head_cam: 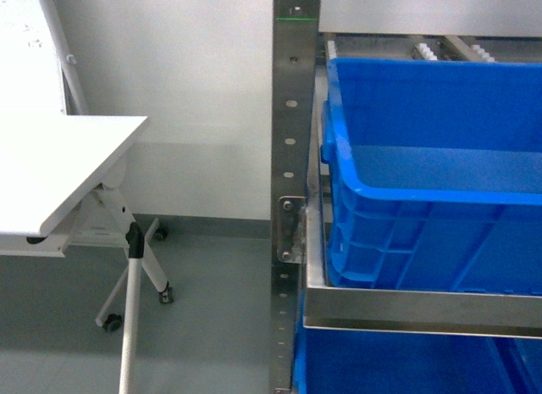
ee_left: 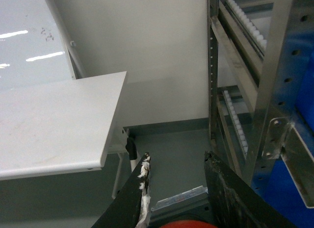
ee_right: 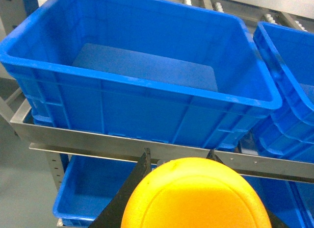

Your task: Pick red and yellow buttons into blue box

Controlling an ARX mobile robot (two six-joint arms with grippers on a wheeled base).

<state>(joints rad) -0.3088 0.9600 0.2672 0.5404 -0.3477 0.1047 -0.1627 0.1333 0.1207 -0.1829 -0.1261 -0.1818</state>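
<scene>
Black, tapering fingers (ee_left: 230, 189) form the left gripper (ee_left: 176, 189), one edged with frayed white padding; the right gripper (ee_right: 179, 157) shows matching dark finger tips.

Blue box (head_cam: 440, 191) at three o'clock on a steel rack shelf (head_cam: 423, 307), perforated steel upright (head_cam: 290, 191) at centre, second blue bin (head_cam: 406, 364) at five o'clock, white folding table (head_cam: 59, 169) at nine o'clock, castors (head_cam: 140, 307) on grey floor (head_cam: 212, 326) at seven o'clock
</scene>
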